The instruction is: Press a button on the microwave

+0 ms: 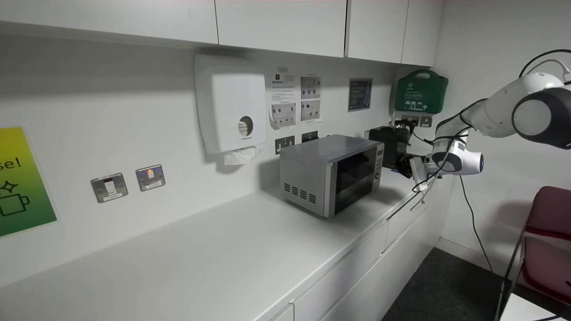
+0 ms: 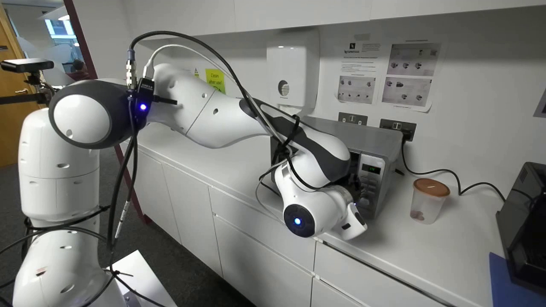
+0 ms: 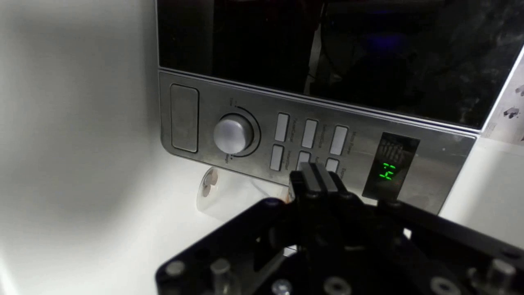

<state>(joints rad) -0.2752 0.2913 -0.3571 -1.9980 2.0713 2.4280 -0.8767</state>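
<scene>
The grey-silver microwave (image 1: 305, 178) stands on the white counter and shows in both exterior views (image 2: 367, 134). In the wrist view its control panel (image 3: 444, 172) lies sideways, with a round knob (image 3: 233, 133), several light buttons (image 3: 309, 133) and a lit green display (image 3: 387, 170). My gripper (image 3: 318, 178) is shut and empty, its two fingertips side by side. The tips overlap the lower row of buttons in the wrist view and partly hide two of them. I cannot tell whether they touch the panel. In an exterior view the gripper (image 2: 352, 185) is mostly hidden beside the panel.
A clear tub with a brown lid (image 2: 430, 202) stands beside the microwave, behind the panel edge in the wrist view (image 3: 235, 194). A black appliance (image 2: 522, 226) and a blue flat item (image 2: 500, 277) lie farther along. A white dispenser (image 1: 236, 107) hangs above.
</scene>
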